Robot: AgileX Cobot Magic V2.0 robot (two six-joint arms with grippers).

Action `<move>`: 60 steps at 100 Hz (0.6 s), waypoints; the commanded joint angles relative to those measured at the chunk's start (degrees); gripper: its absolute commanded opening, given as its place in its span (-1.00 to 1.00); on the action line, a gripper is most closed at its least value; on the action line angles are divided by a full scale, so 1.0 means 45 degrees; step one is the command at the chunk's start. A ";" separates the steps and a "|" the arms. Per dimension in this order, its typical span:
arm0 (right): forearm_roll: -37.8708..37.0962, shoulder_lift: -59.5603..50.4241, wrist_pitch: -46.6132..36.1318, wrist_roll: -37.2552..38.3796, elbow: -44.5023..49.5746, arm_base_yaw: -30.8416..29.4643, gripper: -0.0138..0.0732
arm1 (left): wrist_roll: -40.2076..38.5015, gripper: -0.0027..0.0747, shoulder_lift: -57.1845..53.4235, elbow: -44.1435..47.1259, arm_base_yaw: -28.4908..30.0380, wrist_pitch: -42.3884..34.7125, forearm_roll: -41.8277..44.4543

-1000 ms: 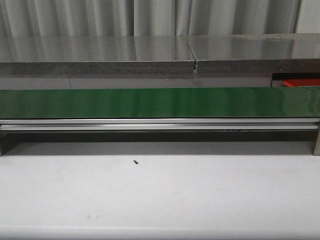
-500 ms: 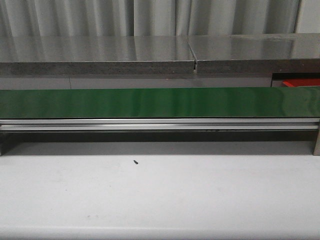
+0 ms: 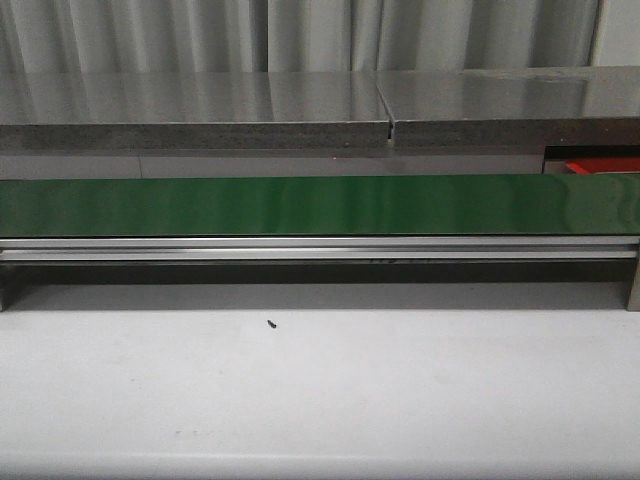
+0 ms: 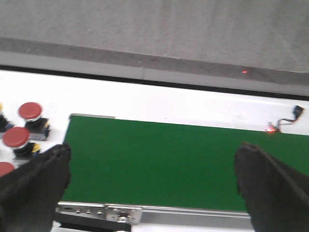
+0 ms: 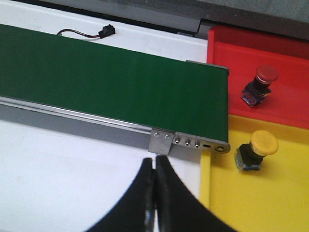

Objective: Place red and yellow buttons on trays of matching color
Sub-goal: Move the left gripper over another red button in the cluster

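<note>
In the left wrist view, red buttons [image 4: 30,111] [image 4: 16,137] stand on the white surface just off the end of the green belt [image 4: 159,164]; a third red cap [image 4: 5,169] peeks out behind a finger. My left gripper [image 4: 154,186] hangs wide open over the belt with nothing between its fingers. In the right wrist view, a red button [image 5: 265,75] lies on the red tray [image 5: 231,53] and a yellow button [image 5: 263,142] stands on the yellow tray [image 5: 260,208]. My right gripper [image 5: 154,163] is shut and empty above the white table, near the belt's end.
The belt [image 3: 300,205] spans the front view on a metal rail [image 3: 300,248], with a grey shelf behind it. A sliver of the red tray [image 3: 603,165] shows at the right. A small sensor with a cable [image 5: 104,32] sits beyond the belt. Neither arm shows in the front view.
</note>
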 commanded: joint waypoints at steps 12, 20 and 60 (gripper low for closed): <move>0.0141 -0.0049 -0.0786 -0.0113 -0.0277 0.0000 -0.83 | -0.0422 0.78 0.2259 -0.2042 0.2503 0.0493 -0.0248; 0.0141 -0.0049 -0.0786 -0.0113 -0.0277 0.0000 -0.83 | -0.0422 0.78 0.3219 -0.2279 0.3126 0.0524 -0.0247; 0.0141 -0.0049 -0.0786 -0.0113 -0.0277 0.0000 -0.83 | -0.0422 0.78 0.7663 -0.2587 0.4603 0.0205 -0.0623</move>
